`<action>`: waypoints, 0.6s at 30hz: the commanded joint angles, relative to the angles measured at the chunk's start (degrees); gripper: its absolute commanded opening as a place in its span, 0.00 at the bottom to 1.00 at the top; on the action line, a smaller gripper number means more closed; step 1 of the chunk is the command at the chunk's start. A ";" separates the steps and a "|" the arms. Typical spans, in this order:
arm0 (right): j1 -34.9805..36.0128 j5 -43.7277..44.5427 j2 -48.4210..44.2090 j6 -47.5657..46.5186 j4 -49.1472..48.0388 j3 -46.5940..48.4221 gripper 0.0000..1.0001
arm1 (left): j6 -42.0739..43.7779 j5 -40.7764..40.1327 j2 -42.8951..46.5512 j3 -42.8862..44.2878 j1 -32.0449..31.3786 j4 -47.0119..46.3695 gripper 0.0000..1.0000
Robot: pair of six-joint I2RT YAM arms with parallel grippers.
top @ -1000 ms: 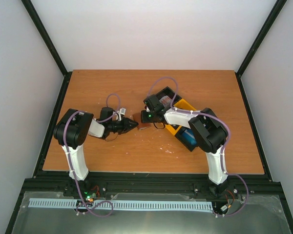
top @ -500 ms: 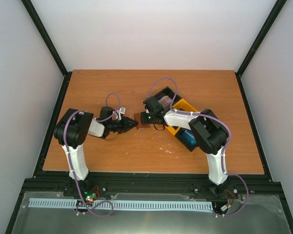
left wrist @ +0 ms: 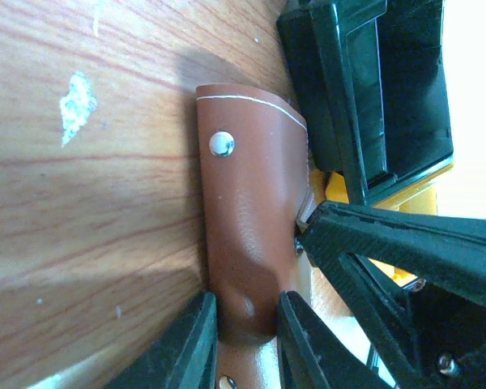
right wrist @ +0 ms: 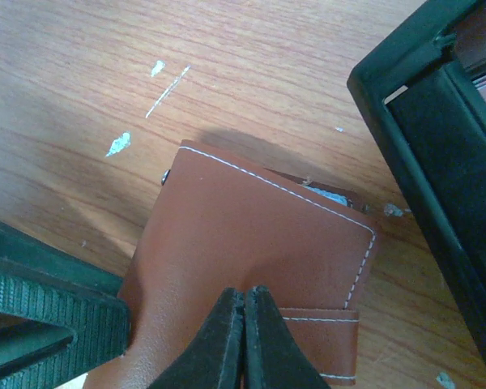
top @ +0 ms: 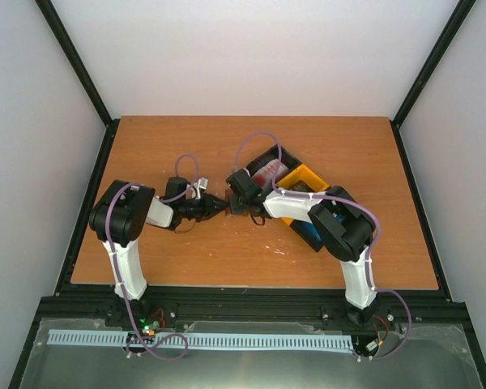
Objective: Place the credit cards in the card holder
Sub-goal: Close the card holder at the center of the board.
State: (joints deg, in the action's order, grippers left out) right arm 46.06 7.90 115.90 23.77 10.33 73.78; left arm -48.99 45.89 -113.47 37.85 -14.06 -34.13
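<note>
The card holder is a brown leather wallet with a snap stud, standing on edge on the table. My left gripper is shut on its lower end, one finger on each face. My right gripper is shut, its tips pressed together against the card holder's flat face with nothing between them. A sliver of blue lining shows at the wallet's far edge. In the top view both grippers meet over the wallet, which is mostly hidden. Red-and-white credit cards lie in the black bin.
A yellow bin sits right of the black one, and another black bin holding blue cards lies under the right arm's elbow. The black bin's wall stands close beside the wallet. White scuffs mark the wood.
My right gripper has turned and shifted slightly at the wallet, meeting the left gripper and uncovering the red-and-white cards. The left arm has held still.
</note>
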 commanded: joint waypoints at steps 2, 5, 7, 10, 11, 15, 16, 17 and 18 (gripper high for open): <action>4.46 4.19 3.64 -0.41 6.89 -2.29 0.03 | 3.28 -17.67 -9.66 -4.52 1.67 19.89 0.25; 4.90 4.59 4.08 1.02 6.08 -4.11 0.03 | 3.21 -17.69 -9.62 -4.46 1.67 20.04 0.25; 4.90 4.25 4.03 2.33 4.99 -5.61 0.03 | 3.21 -17.76 -9.64 -4.54 1.67 20.07 0.25; 4.91 3.15 4.08 4.55 2.59 -7.94 0.03 | 3.21 -17.68 -9.74 -4.51 1.67 19.98 0.25; 4.87 2.83 4.18 5.31 1.74 -8.63 0.03 | 3.21 -17.61 -9.83 -4.48 1.67 20.00 0.25; 4.55 0.90 4.54 7.63 -0.98 -10.32 0.03 | 3.34 -17.84 -9.64 -4.57 1.66 20.13 0.25; 4.31 0.29 4.47 8.28 -1.74 -10.86 0.03 | 3.29 -17.84 -9.59 -4.62 1.67 20.11 0.25; 4.11 -0.23 4.29 8.79 -2.48 -11.41 0.03 | 3.30 -17.82 -9.63 -4.67 1.63 20.12 0.25; 3.98 -0.34 4.07 8.99 -2.81 -11.60 0.03 | 3.29 -17.79 -9.56 -4.67 1.67 20.15 0.25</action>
State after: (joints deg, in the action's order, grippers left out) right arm 49.17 15.49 115.48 28.99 -0.43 67.18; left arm -48.97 45.87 -113.51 37.89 -14.02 -34.13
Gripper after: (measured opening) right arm 0.031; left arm 0.245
